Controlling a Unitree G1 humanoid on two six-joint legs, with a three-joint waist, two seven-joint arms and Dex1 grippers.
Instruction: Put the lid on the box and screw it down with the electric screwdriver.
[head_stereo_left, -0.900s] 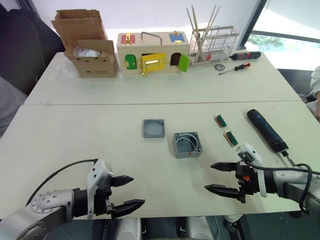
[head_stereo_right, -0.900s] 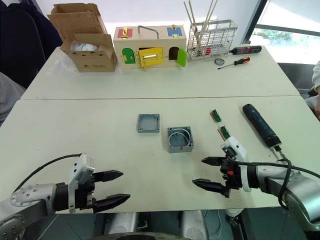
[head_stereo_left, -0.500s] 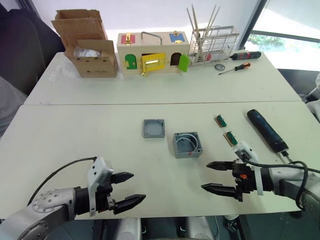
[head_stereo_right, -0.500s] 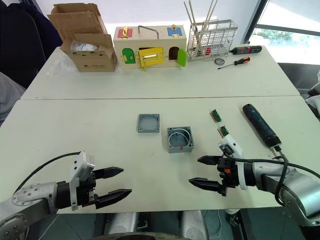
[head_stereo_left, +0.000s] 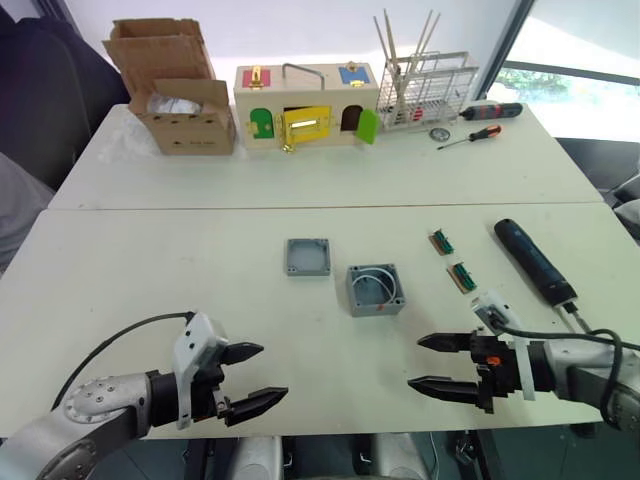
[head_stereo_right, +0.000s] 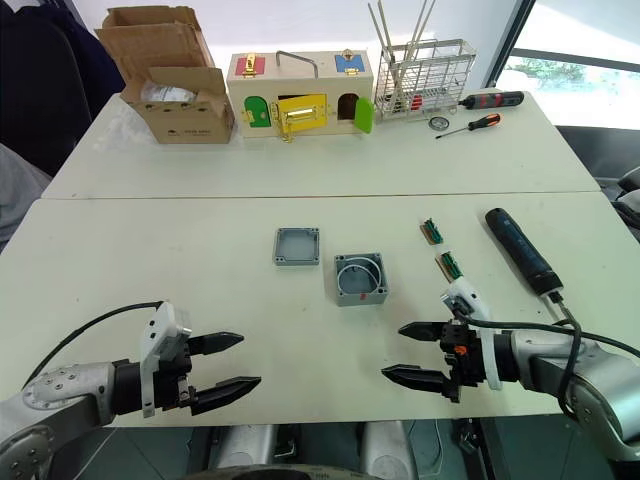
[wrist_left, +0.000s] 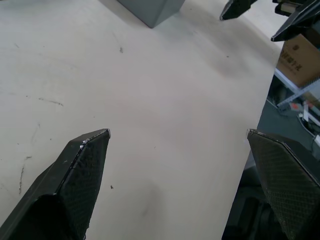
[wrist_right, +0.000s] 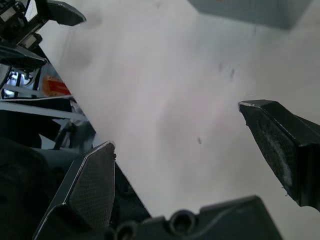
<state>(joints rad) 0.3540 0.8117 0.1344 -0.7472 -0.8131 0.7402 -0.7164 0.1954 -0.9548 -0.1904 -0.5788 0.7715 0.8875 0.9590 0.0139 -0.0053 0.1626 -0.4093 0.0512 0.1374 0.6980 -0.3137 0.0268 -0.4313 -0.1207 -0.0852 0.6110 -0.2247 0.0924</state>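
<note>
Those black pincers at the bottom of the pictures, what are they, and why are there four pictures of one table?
They are the two grippers of a humanoid robot. Its left gripper and right gripper both hang over the near edge of the white table, jaws open, holding nothing.

The two wide pictures come from a pair of cameras in the robot's head, looking down over its arms. The two close pictures come from a camera on each wrist, looking out along that gripper's fingers.

In the middle of the table stands a small grey box with white wire inside, and beside it, apart, its shallow lid. To the robot's right lies a dark electric screwdriver, with two small green parts between it and the box. Nothing has been picked up yet.
</note>
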